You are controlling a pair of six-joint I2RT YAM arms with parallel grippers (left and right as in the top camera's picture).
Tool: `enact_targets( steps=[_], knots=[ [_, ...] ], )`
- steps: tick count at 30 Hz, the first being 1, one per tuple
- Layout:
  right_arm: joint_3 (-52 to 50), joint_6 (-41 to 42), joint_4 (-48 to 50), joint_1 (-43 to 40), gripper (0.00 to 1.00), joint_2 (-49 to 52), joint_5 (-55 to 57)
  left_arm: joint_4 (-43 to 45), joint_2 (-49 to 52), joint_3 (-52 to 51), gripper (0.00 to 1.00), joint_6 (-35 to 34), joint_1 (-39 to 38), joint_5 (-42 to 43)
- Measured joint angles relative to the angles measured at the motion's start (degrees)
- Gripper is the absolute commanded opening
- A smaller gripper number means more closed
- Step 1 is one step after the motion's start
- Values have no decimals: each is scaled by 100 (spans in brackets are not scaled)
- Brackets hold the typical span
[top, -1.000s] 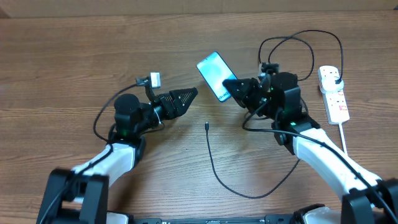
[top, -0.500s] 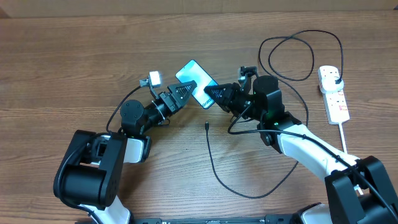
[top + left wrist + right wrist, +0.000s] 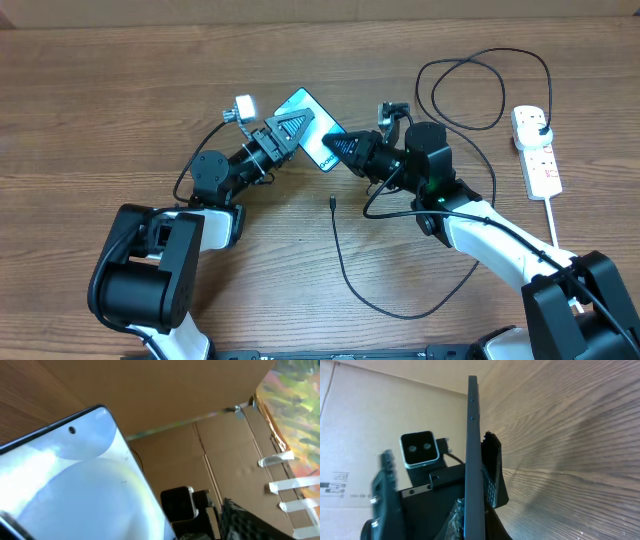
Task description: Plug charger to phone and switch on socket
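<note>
The slim light-blue phone [image 3: 300, 101] is held up above the brown wooden tabletop [image 3: 100, 100]. The right pincer [image 3: 332, 146], pinching its edge, has carried it left. The left pincer [image 3: 303, 124] has come to meet it, spread around it. The thin black charger cable [image 3: 345, 270] lies unplugged.

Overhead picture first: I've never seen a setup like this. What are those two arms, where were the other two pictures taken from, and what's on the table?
These are two robot arms at a wooden table, each ending in a two-finger pincer. The overhead view looks down at a slant. The other two views come from small cameras on the wrists, so they show things very close up.

The right pincer grips the phone by one end. The left pincer is open at the other end.

On the table lie the thin black charger, its small tip unplugged, and the white socket.
</note>
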Motion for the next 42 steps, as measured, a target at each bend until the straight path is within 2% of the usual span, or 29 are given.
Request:
enact_targets(
  steps=[4, 8, 12, 15, 20, 26, 28, 30, 34, 35, 36, 38, 42],
  knots=[
    [2, 55, 229, 26, 4, 0, -26, 282, 26, 7, 75, -114, 0, -9],
    [15, 94, 396, 149, 4, 0, -22, 590, 26, 20, 66, -212, 0, -28],
    [22, 107, 428, 170, 4, 0, -33, 610, 31, 20, 54, -323, 0, -70],
    [33, 111, 457, 173, 4, 0, -59, 599, 50, 20, 41, -439, 0, -90],
    [74, 109, 468, 177, 4, 28, -103, 590, 74, 20, 33, -551, 0, -96],
    [90, 197, 540, 179, 4, 74, -120, 570, 94, 20, 5, -780, 2, -122],
    [96, 264, 575, 177, 4, 90, -122, 603, 94, 28, 4, -931, 7, -138],
    [96, 291, 570, 175, 28, 101, -125, 570, 94, 28, 4, -975, 7, -138],
    [94, 103, 507, 177, 61, 199, -142, 573, 94, 44, 4, -890, 7, -70],
    [94, 22, 507, 155, 75, 210, -219, 540, 94, 44, 4, -876, 17, -48],
    [94, -120, 520, 114, 81, 214, -354, 472, 94, 48, 4, -883, 39, -4],
    [94, -275, 494, -9, 86, 190, -531, 181, 94, 55, 4, -938, 107, 118],
    [94, -726, -70, -446, 87, -79, -866, -424, 96, 59, 4, -1073, 282, 393]
  ],
)
